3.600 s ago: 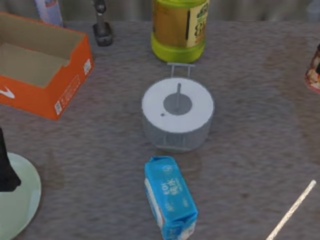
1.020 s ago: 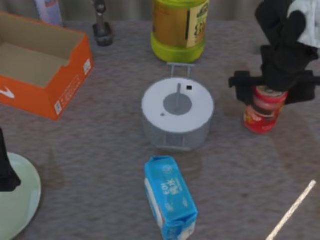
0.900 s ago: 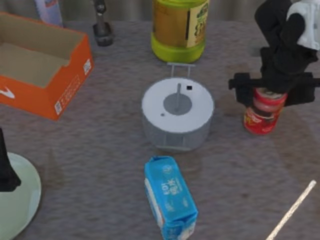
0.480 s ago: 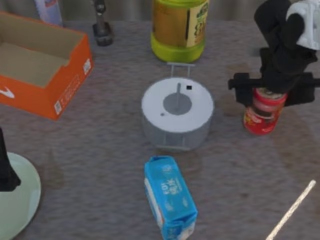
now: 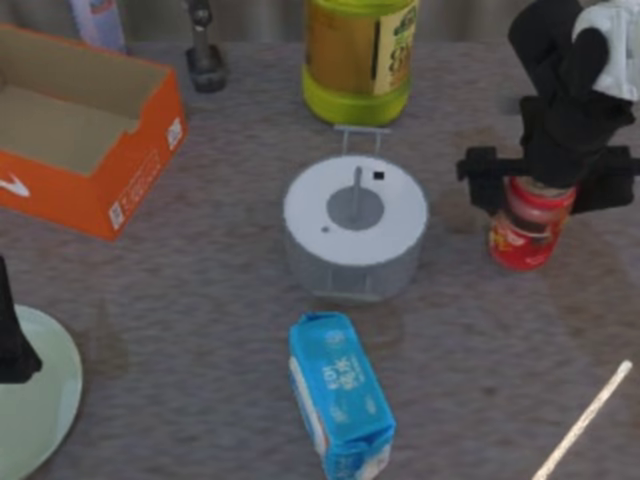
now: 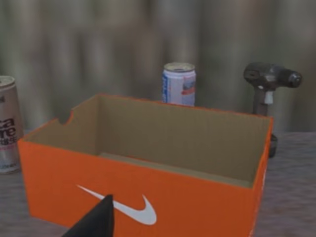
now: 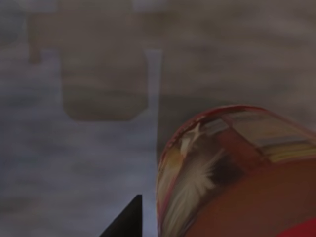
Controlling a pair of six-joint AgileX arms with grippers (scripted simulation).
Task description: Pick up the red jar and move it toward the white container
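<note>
The red jar (image 5: 525,232) stands upright on the table at the right, a short gap away from the white container (image 5: 355,232) at the middle. My right gripper (image 5: 547,186) hangs straight over the jar's lid, its black crossbar spanning wider than the jar. In the right wrist view the jar (image 7: 237,173) fills the near corner, and one dark fingertip (image 7: 129,222) shows beside it with a strip of table between them, so the gripper is open around the jar. My left gripper (image 5: 12,345) stays parked at the left edge.
A yellow-green bottle (image 5: 360,55) stands behind the container. An orange shoebox (image 5: 85,130) lies at the back left, with a drill (image 5: 204,50) beside it. A blue-and-white carton (image 5: 340,395) lies in front of the container. A pale round plate (image 5: 40,400) sits front left.
Since 3.6 s ago the jar came from the far right edge to beside the container. Over the last second the gripper barely moved, and the jar stayed where it was.
</note>
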